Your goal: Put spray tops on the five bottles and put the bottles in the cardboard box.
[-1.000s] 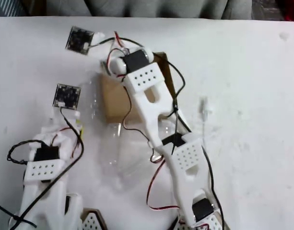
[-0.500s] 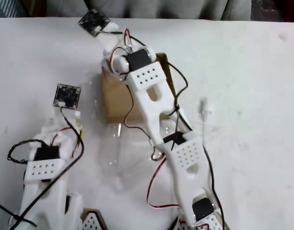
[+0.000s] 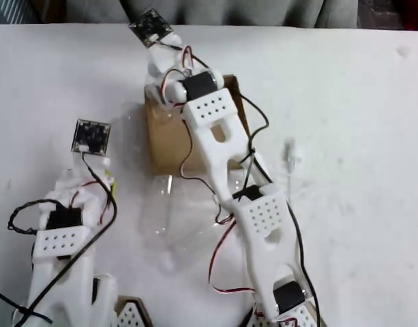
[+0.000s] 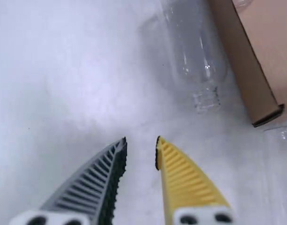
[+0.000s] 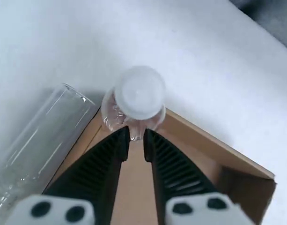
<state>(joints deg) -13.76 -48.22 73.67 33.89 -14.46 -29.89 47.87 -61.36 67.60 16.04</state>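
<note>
My right gripper (image 5: 136, 136) is empty, its fingertips slightly parted just short of a clear bottle with a white spray top (image 5: 139, 96), standing at the far corner of the cardboard box (image 5: 204, 145). From above, the right arm (image 3: 209, 116) lies across the box (image 3: 164, 143). A topless clear bottle (image 5: 38, 140) lies on the table against the box's outer wall; the left wrist view shows that bottle (image 4: 195, 56) beside the box (image 4: 260, 51). My left gripper (image 4: 141, 145), one finger grey and one yellow, is open over bare table short of the bottle's mouth.
A loose white spray top (image 3: 289, 155) lies on the table right of the box. More clear bottles (image 3: 164, 211) lie between the two arms, in front of the box. The table is white, and its far side and right side are bare.
The right wrist has swung toward the table's far side and to the right. The left arm has barely shifted.
</note>
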